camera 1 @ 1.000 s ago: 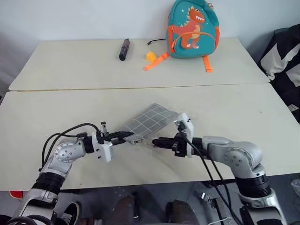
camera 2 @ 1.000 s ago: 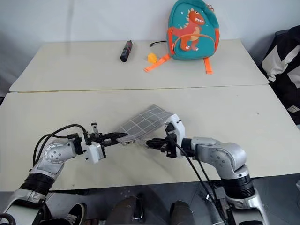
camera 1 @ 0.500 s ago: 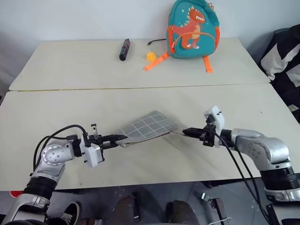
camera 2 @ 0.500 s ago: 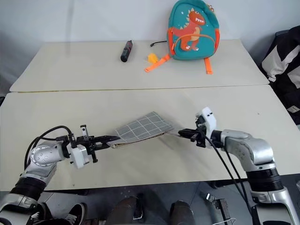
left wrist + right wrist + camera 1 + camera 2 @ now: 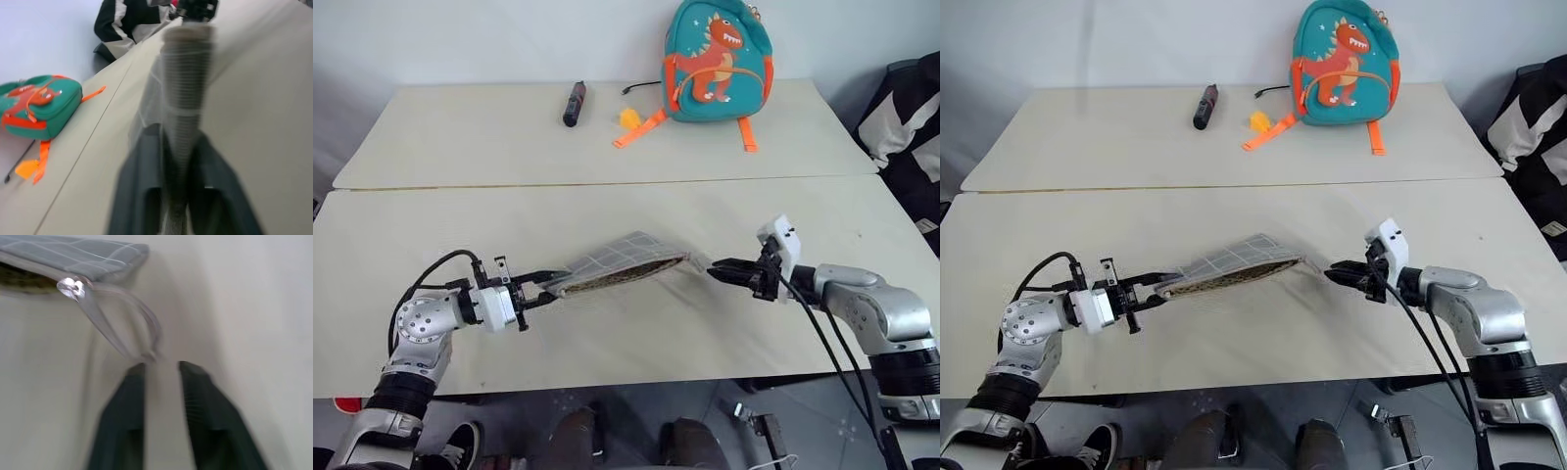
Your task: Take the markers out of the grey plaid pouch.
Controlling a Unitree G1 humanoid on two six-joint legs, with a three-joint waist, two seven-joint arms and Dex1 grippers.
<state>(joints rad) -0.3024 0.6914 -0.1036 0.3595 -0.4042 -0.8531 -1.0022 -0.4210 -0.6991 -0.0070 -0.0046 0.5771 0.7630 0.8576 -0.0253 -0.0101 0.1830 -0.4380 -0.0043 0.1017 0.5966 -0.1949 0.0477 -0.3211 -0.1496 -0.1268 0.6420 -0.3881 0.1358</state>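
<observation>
Pouch unzipped, mouth gaping on the near worktop

Left tool [image 5: 546, 280] is clamped on the pouch [image 5: 619, 263] at its left end, lifting that edge. Right tool [image 5: 717, 268] sits just right of the pouch, fingers [image 5: 128, 396] a bit apart, holding nothing, zipper pull [image 5: 71, 286] dangling near. Backpack [image 5: 717, 61] is far behind the pouch.

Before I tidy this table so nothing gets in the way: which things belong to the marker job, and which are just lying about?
Belongs to the job:
- grey plaid pouch, unzipped
- left tool, gripping the pouch's end
- right tool, just off the zipper pull

Just lying about:
- dinosaur backpack
- dark stick
- small orange piece
</observation>
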